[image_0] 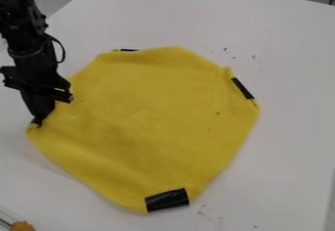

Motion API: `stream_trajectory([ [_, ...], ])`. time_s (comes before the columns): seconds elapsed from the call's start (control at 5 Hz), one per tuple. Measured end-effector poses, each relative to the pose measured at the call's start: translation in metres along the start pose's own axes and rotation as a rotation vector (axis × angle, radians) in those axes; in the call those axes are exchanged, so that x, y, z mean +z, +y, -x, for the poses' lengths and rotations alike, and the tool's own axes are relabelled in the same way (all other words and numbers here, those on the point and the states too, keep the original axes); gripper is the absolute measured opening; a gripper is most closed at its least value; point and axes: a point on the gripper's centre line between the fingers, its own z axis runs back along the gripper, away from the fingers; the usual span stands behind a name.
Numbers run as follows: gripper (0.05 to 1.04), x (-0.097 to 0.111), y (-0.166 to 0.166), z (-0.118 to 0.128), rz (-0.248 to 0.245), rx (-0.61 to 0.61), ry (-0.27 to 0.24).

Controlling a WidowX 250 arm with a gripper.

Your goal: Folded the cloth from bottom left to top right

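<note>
The gripper (38, 122) points down at the left corner of the yellow cloth (150, 112), its tip right at the cloth's edge. It holds the fabric there. Mostly spread flat, the cloth has a rounded, many-sided outline with slightly raised, wavy edges. Black tape (167, 200) marks its bottom corner. A narrower black strip (242, 88) lies along the upper right edge, and a small dark piece (129, 50) shows at the top left edge. The gripper's body covers part of the cloth's left edge.
The cloth lies on a white table (288, 127). Small dark crumbs (226, 49) are scattered beyond its upper right side and below its bottom corner. An orange-yellow object (22, 226) sits in the bottom left corner, beside a clear edge. Dark items are behind the table at the top right.
</note>
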Motion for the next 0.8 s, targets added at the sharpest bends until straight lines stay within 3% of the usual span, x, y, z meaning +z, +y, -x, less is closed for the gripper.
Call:
stream_trajectory([
  [0.4, 0.059, 0.041, -0.021, 0.004, -0.097, 0.06, 0.028],
  [0.6, 0.058, 0.054, -0.049, -0.022, -0.082, 0.027, -0.036],
  [0.8, 0.058, 0.048, -0.081, -0.049, -0.043, -0.025, -0.054],
])
